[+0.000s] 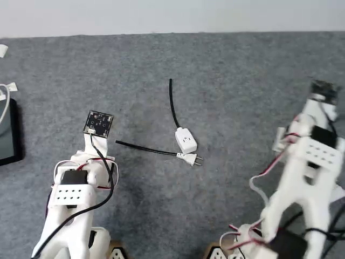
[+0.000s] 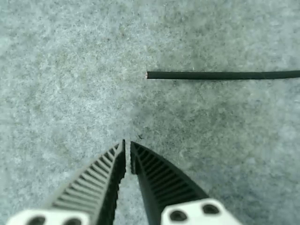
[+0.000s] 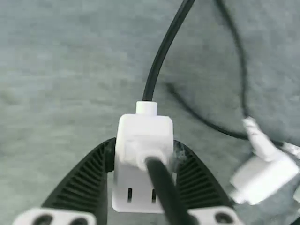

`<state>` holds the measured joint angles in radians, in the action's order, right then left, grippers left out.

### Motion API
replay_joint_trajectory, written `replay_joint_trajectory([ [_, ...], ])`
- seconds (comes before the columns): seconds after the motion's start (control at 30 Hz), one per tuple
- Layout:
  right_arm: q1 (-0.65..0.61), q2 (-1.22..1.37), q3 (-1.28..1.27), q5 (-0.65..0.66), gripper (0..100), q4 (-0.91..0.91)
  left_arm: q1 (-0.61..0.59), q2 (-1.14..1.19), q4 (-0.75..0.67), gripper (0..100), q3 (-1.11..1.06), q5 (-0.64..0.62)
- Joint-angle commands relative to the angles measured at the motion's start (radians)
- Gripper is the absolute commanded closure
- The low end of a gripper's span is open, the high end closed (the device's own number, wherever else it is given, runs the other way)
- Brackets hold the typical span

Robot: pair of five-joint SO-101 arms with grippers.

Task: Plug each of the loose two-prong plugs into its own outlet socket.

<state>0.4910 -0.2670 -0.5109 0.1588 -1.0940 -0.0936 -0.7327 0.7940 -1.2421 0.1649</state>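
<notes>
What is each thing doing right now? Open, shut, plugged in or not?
left gripper: shut, holding nothing.
right gripper: shut on the held socket.
held socket: clamped, two slots showing.
free socket: flat on the mat, nothing plugged in.
plug: loose beside the free socket, prongs bare.

No words, numbers, labels or signs can be read anywhere in the scene. The white socket [image 3: 140, 140] seen close in the right wrist view has plain faces with two slots and no print. A small circuit board [image 1: 98, 124] on one arm carries specks too small to make out. The dark slab [image 1: 7, 132] at the table's edge shows nothing legible.
</notes>
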Motion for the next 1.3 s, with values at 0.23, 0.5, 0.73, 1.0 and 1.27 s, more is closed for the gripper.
replay_joint_trajectory([
  [0.23, 0.044, 0.148, 0.106, 0.095, 77.5, 0.035, 0.002, -0.015, -0.034, 98, 0.018, -0.012],
  [0.5, -0.010, 0.133, 0.307, 0.095, 71.9, -0.222, 0.000, -0.015, -0.034, 98, 0.018, -0.011],
  [0.73, -0.122, 0.133, 0.361, -0.109, 76.3, -0.303, -0.002, -0.015, -0.034, 98, 0.018, -0.009],
  [1.0, -0.533, 0.162, 0.338, -0.239, 95.1, -0.193, -0.003, -0.015, -0.034, 98, 0.018, -0.009],
  [1.27, -0.711, 0.390, 0.308, -0.244, 99.0, 0.148, -0.005, -0.015, -0.058, 98, 0.019, -0.044],
])
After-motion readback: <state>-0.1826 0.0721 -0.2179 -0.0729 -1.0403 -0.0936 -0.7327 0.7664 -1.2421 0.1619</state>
